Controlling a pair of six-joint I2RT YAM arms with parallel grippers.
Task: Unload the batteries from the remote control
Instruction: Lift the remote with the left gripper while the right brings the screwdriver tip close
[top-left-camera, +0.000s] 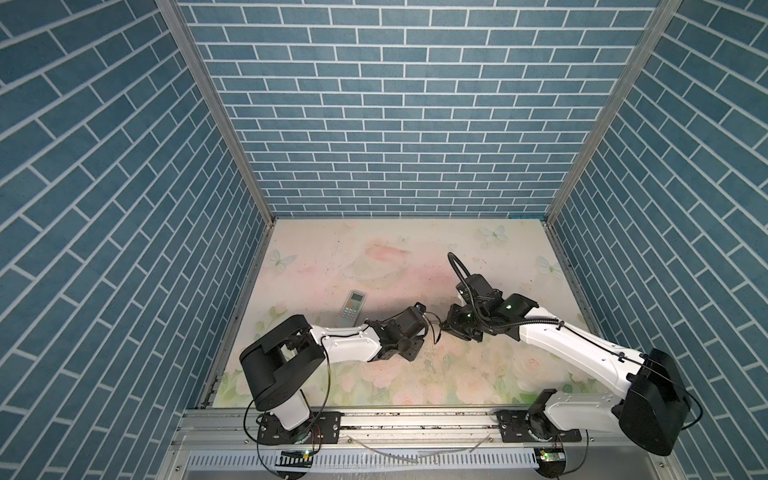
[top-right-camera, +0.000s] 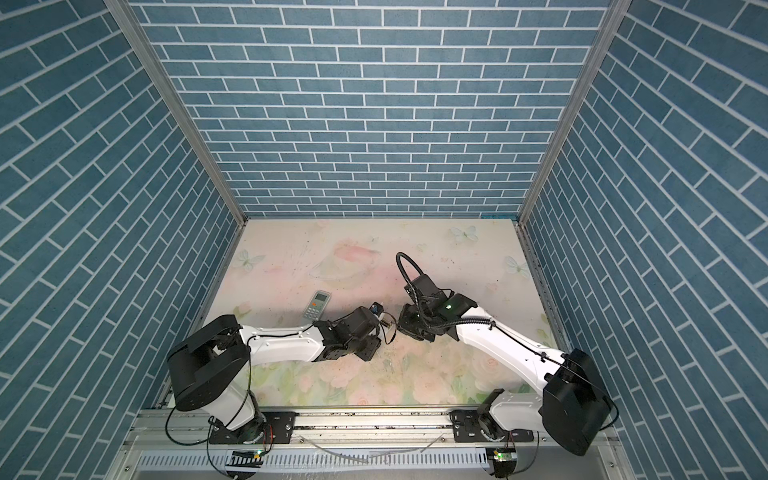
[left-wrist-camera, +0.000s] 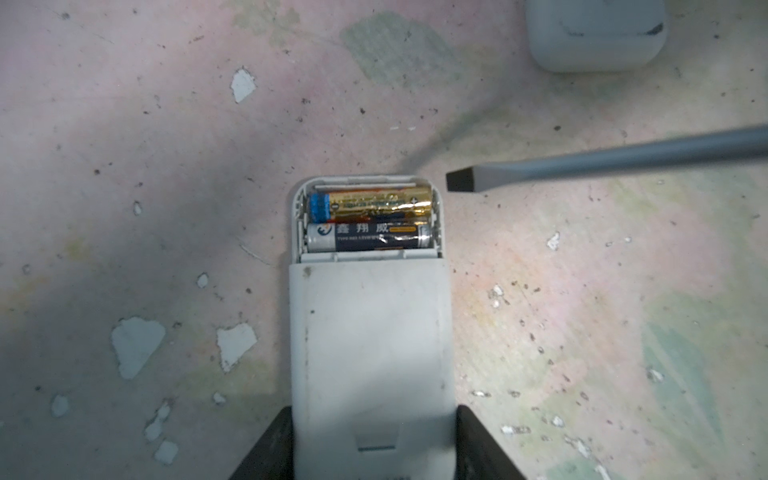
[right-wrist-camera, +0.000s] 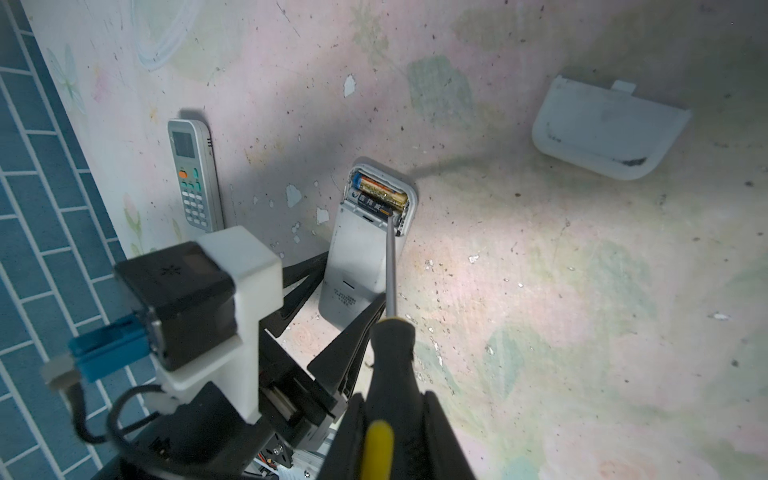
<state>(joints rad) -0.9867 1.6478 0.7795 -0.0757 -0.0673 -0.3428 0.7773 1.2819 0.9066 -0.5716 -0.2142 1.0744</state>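
Observation:
The remote control (left-wrist-camera: 370, 332) lies face down on the mat with its battery bay open. Two batteries sit side by side in the bay: a gold one with a blue end (left-wrist-camera: 374, 203) and a dark blue one (left-wrist-camera: 370, 237). My left gripper (left-wrist-camera: 374, 411) is shut on the remote's lower end, one finger against each long side. My right gripper (right-wrist-camera: 395, 397) is shut on the black-and-yellow screwdriver (right-wrist-camera: 390, 353). In the right wrist view the blade reaches the dark battery (right-wrist-camera: 372, 204). In the left wrist view the flat tip (left-wrist-camera: 459, 181) hangs just beside the bay's corner.
A second remote (top-left-camera: 352, 307) lies face up just behind the left arm's forearm. The loose white cover plate (right-wrist-camera: 606, 129) rests on the mat beyond the open bay. In both top views the two wrists meet mid-table and hide the held remote.

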